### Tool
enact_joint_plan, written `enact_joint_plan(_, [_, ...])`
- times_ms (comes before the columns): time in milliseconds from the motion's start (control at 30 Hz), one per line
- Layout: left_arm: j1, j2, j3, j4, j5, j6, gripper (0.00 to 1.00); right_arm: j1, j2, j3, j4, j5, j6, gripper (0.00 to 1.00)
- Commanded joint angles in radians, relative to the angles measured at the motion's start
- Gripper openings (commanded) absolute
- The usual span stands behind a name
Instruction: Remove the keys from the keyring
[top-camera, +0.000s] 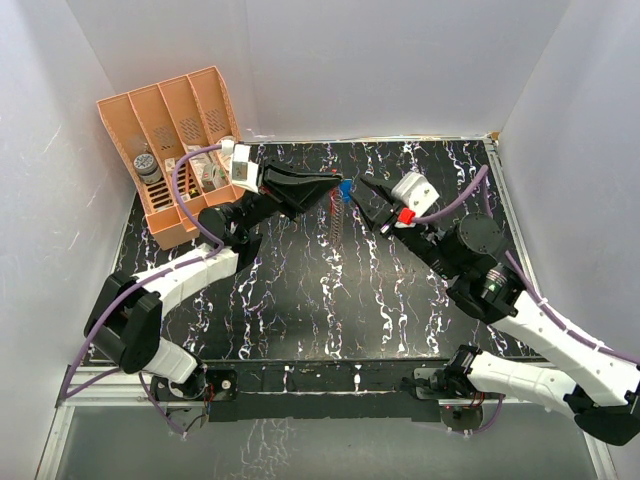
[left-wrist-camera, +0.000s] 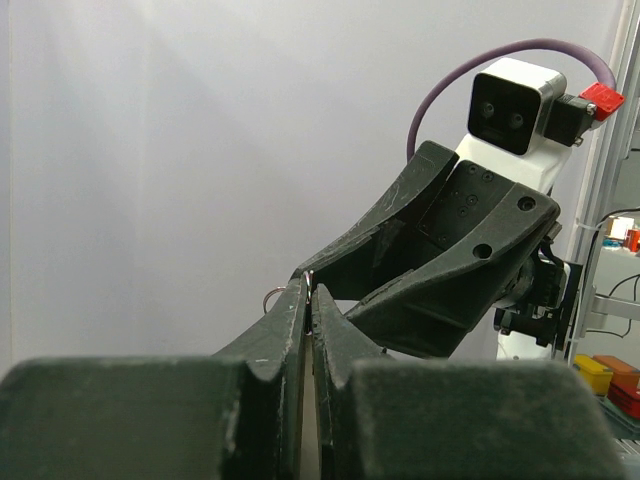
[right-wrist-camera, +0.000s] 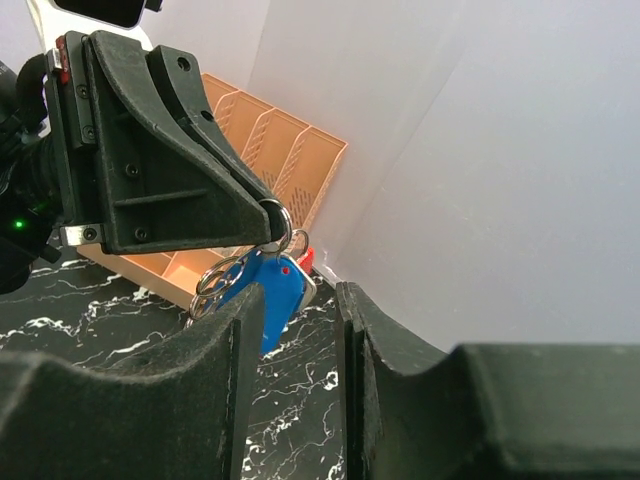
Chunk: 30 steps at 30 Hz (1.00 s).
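Left gripper (top-camera: 327, 189) above the table (top-camera: 300, 300), jaws pinched tight on the keyring (right-wrist-camera: 282, 226) at its silvery ring. We see the blue keys (right-wrist-camera: 272, 292) dangling just beneath, and the chain (top-camera: 337, 218) hanging toward the table. Right gripper (top-camera: 366, 197) faces it, jaws a little apart, gripping nothing. The keys sit at its mouth; we cannot tell whether they touch.
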Motion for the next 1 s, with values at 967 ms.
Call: enact_joint_plan(967, [-0.001, 0.003, 0.086, 0.216, -0.001, -0.134, 0.0, -0.002, 0.024, 0.013, 0.168, 0.084, -0.094, 0.41])
